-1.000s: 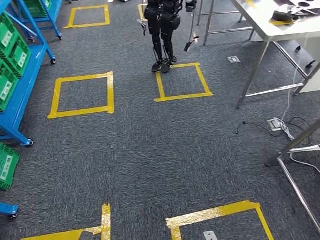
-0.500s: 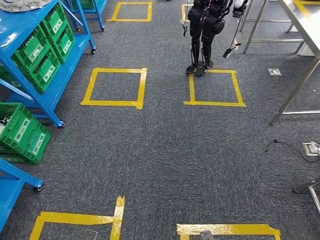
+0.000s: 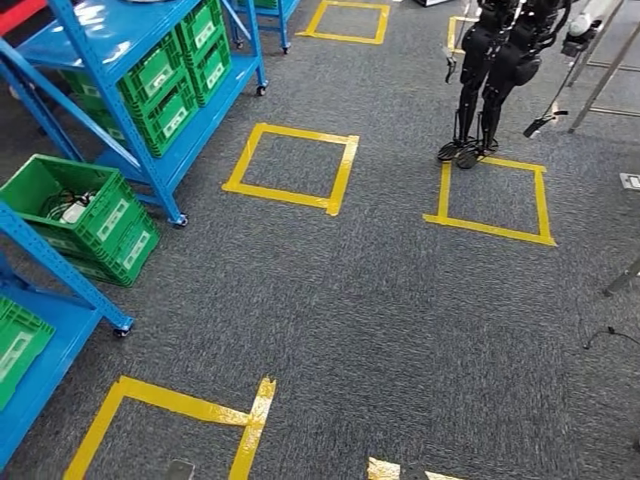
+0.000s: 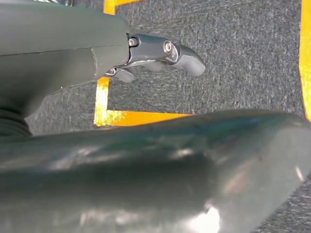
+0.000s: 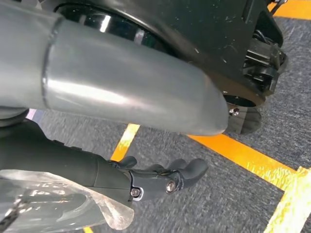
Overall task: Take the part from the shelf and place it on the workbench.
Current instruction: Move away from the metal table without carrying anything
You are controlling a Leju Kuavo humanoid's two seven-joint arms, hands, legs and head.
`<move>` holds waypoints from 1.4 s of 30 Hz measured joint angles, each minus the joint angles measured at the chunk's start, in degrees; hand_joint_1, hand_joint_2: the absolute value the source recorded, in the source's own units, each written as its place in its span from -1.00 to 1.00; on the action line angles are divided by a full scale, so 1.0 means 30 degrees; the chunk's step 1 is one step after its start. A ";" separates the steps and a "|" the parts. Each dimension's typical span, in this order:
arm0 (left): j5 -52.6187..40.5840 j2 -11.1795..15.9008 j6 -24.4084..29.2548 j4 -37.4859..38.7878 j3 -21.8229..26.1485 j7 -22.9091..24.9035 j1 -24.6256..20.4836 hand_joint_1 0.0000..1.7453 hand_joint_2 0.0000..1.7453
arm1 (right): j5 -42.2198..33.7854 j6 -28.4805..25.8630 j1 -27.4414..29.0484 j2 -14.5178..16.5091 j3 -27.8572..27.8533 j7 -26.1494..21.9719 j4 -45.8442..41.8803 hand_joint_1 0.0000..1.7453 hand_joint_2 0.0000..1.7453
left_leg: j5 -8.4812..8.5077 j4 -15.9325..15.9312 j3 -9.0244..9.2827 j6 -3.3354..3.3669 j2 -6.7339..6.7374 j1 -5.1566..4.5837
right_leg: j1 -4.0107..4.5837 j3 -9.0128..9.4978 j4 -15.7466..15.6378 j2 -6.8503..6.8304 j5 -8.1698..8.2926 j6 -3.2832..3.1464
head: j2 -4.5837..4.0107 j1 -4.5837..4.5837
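Observation:
The blue shelf stands at the left of the head view, with green crates on its lower level. An open green crate holding cables and a white item sits on another crate on the floor. I cannot make out which item is the part. My left hand hangs over the carpet with its fingers straight and nothing in them. My right hand also hangs with straight fingers. A clear plastic sheet lies against the back of those fingers, outside the grip.
Yellow tape squares mark the grey carpet ahead and near my feet. Another dark humanoid robot stands at the corner of a tape square at the upper right. A second blue shelf end with a green crate is at the lower left.
The whole picture has swung to the left: the camera turned toward the shelf. The white workbench top has left the view, and more shelf and crates have come in.

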 joint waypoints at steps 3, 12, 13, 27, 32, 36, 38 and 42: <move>-0.0004 -0.0005 0.0031 0.0000 0.0004 0.0027 0.0116 -1.00 -1.00 | 0.0002 0.0039 -0.0127 0.0002 0.0000 0.0038 0.0004 -1.00 -1.00 | 0.0074 -0.0192 0.0065 0.0331 -0.0624 0.0073 | -0.0068 0.0052 0.0180 0.0048 -0.0317 0.0300 | 0.0000 0.0072; -0.0051 -0.0093 0.0049 0.0000 -0.0009 0.0049 0.0037 -1.00 -1.00 | 0.0222 0.0053 -0.0014 0.0000 0.0009 0.0087 0.0053 -1.00 -1.00 | 0.0115 -0.0185 0.0124 0.0552 -0.2904 0.0189 | -0.0227 -0.1631 0.2303 0.2832 -0.0161 0.0429 | 0.0000 0.0262; -0.0060 -0.0104 0.0049 0.0000 -0.0011 0.0049 0.0018 -1.00 -1.00 | 0.0260 0.0053 -0.0026 0.0000 0.0011 0.0069 0.0060 -1.00 -1.00 | 0.0083 -0.0102 0.0084 0.0470 -0.3148 0.0187 | -0.0285 -0.1133 0.1213 0.3265 0.0205 0.0400 | 0.0000 0.0244; -0.0067 -0.0091 0.0051 0.0000 -0.0011 0.0047 -0.0014 -1.00 -1.00 | 0.0341 0.0228 0.0021 -0.0011 0.0124 0.0253 0.0091 -1.00 -1.00 | -0.2211 0.4563 -0.2268 -0.0372 -0.1674 0.0220 | -0.0198 -0.0400 0.0135 0.1859 0.0263 -0.0500 | 0.0000 0.0022; -0.0186 -0.0066 0.0033 0.0007 -0.0024 0.0102 -0.0003 -1.00 -1.00 | 0.0386 0.0275 -0.0050 -0.0014 0.0129 0.0823 0.0107 -1.00 -1.00 | -0.0439 0.1299 -0.0620 0.0107 -0.0286 -0.0148 | 0.0039 -0.0011 0.0147 0.0252 -0.0147 -0.0306 | 0.0000 0.0008; -0.0288 -0.0040 0.0025 0.0005 -0.0033 0.0160 0.0090 -1.00 -1.00 | 0.0437 0.0288 -0.0186 -0.0011 0.0137 0.1080 0.0113 -1.00 -1.00 | 0.0144 -0.0260 0.0066 0.0540 -0.0640 -0.0105 | 0.0022 0.0096 0.0460 0.0404 -0.0627 0.0099 | 0.0000 0.0071; -0.0293 -0.0075 0.0025 0.0007 -0.0036 0.0180 0.0027 -1.00 -1.00 | 0.0461 0.0297 -0.0153 -0.0015 0.0138 0.1118 0.0115 -1.00 -1.00 | 0.0227 -0.0375 0.0118 0.0674 -0.1122 0.0012 | -0.0090 -0.0790 0.2217 0.1662 -0.1572 0.0246 | 0.0000 0.0168; -0.0288 -0.0127 0.0015 0.0007 -0.0036 0.0180 0.0000 -1.00 -1.00 | 0.0519 0.0304 -0.0042 -0.0020 0.0133 0.1231 0.0127 -1.00 -1.00 | 0.0217 -0.0343 0.0130 0.0717 -0.2186 0.0059 | -0.0153 -0.2734 0.5264 0.2177 -0.2127 0.0383 | 0.0000 0.0182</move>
